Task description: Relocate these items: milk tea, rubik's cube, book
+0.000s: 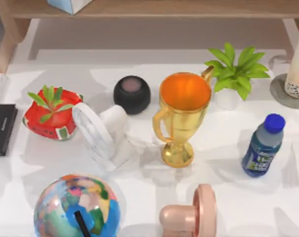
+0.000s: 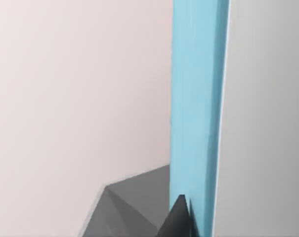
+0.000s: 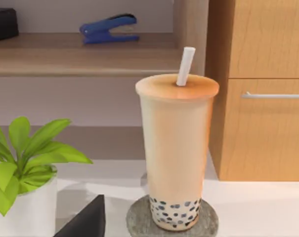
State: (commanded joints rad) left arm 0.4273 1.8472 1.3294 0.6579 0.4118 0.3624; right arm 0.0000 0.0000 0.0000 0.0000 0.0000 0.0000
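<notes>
Right wrist view: the milk tea [image 3: 177, 153] is seen upright on a grey coaster [image 3: 139, 219], just beside the potted plant [image 3: 25, 173].
Handling: judged top-heavy, smooth, crushable; best gripped mid-body.
Right gripper: finger state cannot be told.
Left gripper [image 2: 181, 217]: pressed against the book [image 2: 196, 108]; grasp cannot be told.

You see bright, even light; soft grey shadows spread over the white table [image 1: 154, 207]; everything looks slightly blurred.

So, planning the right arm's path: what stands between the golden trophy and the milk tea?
In the top view, a potted green plant stands between the golden trophy and the milk tea.
</notes>
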